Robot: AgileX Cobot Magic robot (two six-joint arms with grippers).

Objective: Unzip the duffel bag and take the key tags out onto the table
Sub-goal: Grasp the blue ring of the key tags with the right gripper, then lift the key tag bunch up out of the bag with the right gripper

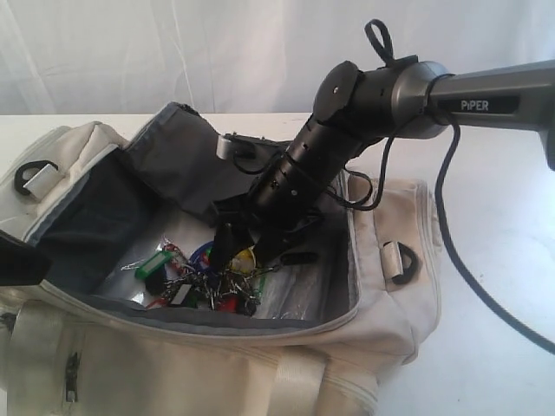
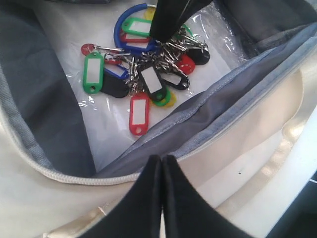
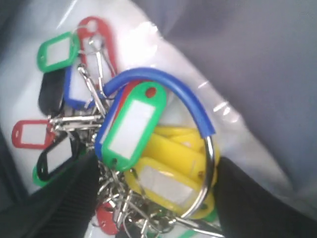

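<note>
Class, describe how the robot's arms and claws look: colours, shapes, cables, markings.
The right arm has rounded black and dark grey joints, a grey tube lettered PiPER in white, and a black cable trailing alongside. The right claw is black with ribbed-looking fingers. The left claw is black, tapering to narrow tips.

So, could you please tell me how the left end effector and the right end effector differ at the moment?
The left end effector is shut, while the right end effector is open. The left one sits at the duffel bag's rim; the right one is down inside the bag, its fingers either side of the key tags. Both have dark fingers.
</note>
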